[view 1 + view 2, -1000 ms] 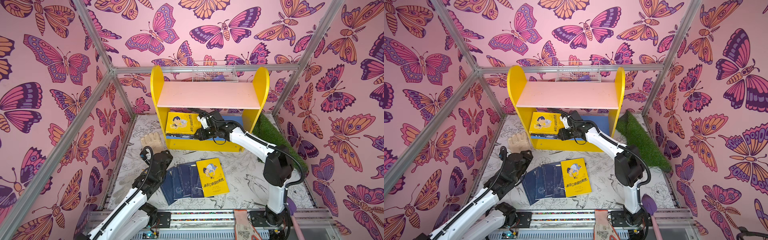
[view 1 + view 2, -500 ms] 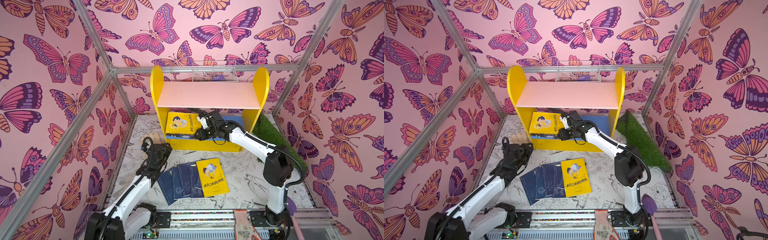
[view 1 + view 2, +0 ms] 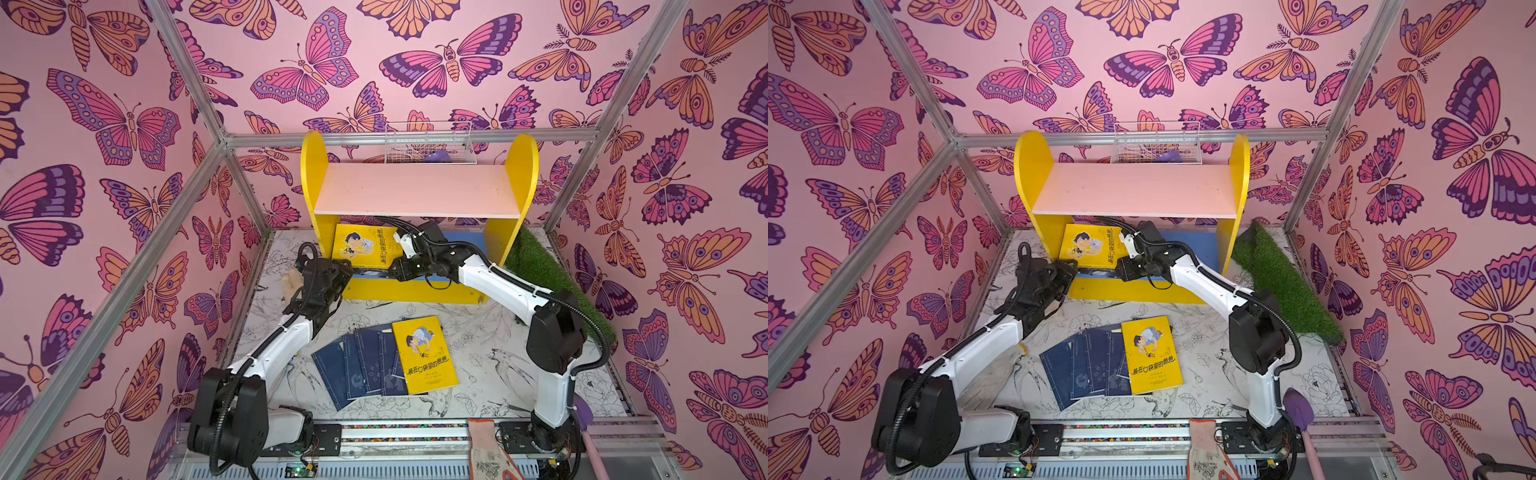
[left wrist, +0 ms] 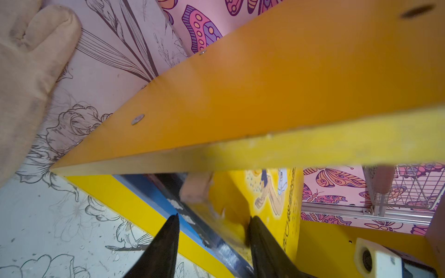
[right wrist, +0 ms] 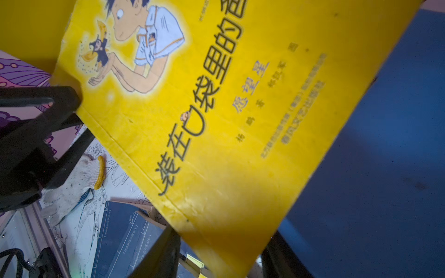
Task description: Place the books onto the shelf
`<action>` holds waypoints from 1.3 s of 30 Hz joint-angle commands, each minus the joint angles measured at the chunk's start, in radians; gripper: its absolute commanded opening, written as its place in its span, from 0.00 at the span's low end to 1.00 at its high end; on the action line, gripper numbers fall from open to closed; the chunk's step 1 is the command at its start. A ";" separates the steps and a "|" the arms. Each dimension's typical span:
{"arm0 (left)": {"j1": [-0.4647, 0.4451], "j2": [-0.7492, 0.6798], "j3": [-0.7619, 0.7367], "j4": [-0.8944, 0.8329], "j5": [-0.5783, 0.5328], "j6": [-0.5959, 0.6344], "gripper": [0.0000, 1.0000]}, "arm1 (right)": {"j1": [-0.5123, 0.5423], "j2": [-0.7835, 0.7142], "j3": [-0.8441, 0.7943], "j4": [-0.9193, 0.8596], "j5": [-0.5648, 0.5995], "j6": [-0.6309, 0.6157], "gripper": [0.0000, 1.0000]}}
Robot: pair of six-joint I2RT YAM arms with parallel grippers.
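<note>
Left arm (image 3: 286,345) and right arm (image 3: 498,282) reach the shelf (image 3: 415,189); jaws flank books (image 3: 365,249).

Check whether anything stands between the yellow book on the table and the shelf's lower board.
Yes: the left gripper and right gripper sit at the lower board's front edge, where a leaning yellow book fills the left part.

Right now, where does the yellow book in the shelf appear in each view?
Top view: the book leans under the pink board, at the left of the shelf.
Top view: the same place.
Left wrist: part of its cover shows past the yellow side panel.
Right wrist: it fills the middle.
Shared landmark: the blue board.
</note>
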 commanded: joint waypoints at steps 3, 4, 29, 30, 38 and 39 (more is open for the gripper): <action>0.010 0.039 0.036 -0.004 -0.006 0.046 0.50 | 0.023 -0.009 0.008 0.053 -0.047 -0.019 0.53; 0.009 0.044 0.042 -0.002 -0.011 0.051 0.50 | 0.023 -0.009 0.007 0.054 -0.049 -0.016 0.53; 0.001 -0.084 0.010 -0.061 -0.035 0.087 0.54 | 0.021 -0.045 -0.043 0.071 -0.011 -0.017 0.56; 0.001 -0.122 -0.007 -0.087 -0.036 0.085 0.54 | 0.018 -0.053 -0.051 0.077 -0.003 -0.019 0.57; 0.000 -0.383 -0.116 -0.341 -0.126 0.168 0.58 | -0.007 -0.236 -0.254 0.259 0.119 0.013 0.69; -0.001 -0.407 -0.136 -0.361 -0.121 0.181 0.59 | -0.008 -0.275 -0.288 0.278 0.152 0.008 0.69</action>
